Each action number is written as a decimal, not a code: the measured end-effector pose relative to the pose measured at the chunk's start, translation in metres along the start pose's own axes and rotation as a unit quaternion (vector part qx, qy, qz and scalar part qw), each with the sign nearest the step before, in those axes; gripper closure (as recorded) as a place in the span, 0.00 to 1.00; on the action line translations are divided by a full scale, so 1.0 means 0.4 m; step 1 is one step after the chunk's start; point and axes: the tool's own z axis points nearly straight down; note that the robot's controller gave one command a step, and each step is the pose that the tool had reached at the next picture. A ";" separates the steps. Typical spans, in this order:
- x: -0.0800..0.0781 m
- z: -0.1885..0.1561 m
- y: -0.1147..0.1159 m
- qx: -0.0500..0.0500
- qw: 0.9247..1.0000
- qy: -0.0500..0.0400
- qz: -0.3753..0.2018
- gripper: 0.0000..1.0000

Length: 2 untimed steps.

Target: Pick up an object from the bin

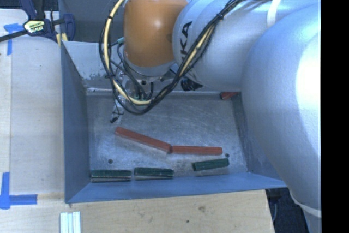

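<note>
The orange wrist cover [150,27] and cables [112,71] hide most of the end effector [118,111]; whether it is open or closed cannot be told. A tilted red-brown bar [143,139] lies near it, apart, on the floor of the grey bin [73,133]. A second red-brown bar [196,150] meets that bar's right end. Three dark green bars [110,174] [154,173] [210,165] line the wall beyond it.

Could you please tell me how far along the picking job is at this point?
Done: nothing looks lifted out. A long reddish-brown bar, a second reddish-brown bar and three dark green bars lie on the grey metal bin floor. In hand: the pincer is low at the back left; any grip is hidden. Left: grasping and lifting one.
</note>
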 end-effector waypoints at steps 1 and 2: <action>0.106 0.277 -0.136 0.002 0.986 0.000 -0.164 0.00; 0.031 0.270 -0.225 0.000 0.988 -0.004 -0.153 0.00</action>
